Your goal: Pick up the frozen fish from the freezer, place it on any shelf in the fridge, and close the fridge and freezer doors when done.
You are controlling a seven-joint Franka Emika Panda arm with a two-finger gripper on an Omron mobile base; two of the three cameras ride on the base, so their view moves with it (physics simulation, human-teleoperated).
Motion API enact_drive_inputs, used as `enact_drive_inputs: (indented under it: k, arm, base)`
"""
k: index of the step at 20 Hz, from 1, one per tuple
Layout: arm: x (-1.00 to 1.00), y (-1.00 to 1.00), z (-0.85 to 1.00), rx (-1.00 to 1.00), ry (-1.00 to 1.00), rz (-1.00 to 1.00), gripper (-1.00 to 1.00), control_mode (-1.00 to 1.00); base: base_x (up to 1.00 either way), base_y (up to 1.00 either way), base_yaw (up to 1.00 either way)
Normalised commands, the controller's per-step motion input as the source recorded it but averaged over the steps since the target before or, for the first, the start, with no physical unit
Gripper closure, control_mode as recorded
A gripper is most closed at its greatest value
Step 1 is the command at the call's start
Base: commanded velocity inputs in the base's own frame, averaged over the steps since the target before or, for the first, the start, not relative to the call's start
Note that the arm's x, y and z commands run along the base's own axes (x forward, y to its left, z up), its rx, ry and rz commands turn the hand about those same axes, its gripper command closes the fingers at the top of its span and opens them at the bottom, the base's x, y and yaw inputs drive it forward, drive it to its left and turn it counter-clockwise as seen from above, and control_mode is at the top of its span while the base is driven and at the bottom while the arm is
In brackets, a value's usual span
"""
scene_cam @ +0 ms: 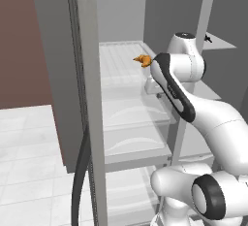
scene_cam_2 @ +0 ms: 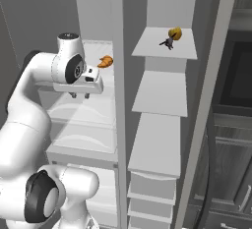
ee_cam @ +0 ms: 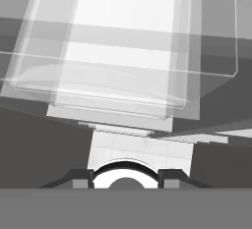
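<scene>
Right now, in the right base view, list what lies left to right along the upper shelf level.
White robot arm's round dark-capped joint → orange croissant-shaped pastry on the translucent ribbed fridge shelf → grey vertical divider → small dark spiky frozen fish → round yellow-orange item.

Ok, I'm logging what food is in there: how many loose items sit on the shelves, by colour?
Orange: 1, the croissant on a clear shelf
Yellow-orange: 1, a round item on the top grey shelf
Dark: 1, the fish beside that round item
Total: 3
</scene>
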Motion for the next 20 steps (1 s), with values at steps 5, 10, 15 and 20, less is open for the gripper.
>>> enact_drive_inputs:
  k: [5,10,15,20]
  arm:
    - [-0.07,0.25,-0.24,-0.02,0.00,0.00,-1.00,-1.00]
    - [-0.32,0.22,-0.50,-0.01,-0.03,0.00,-1.00,-1.00]
    - [-0.29,0.00,-0.15,0.00,-0.06,0.00,-1.00,-1.00]
    - [-0.03,-0.20,0.00,0.00,0.00,0.00,-1.00,-1.00]
  base:
    - [0.00,0.00,0.00]
    - [0.00,0.00,0.00]
    - [0.00,0.00,0.00]
    - [0.00,0.00,0.00]
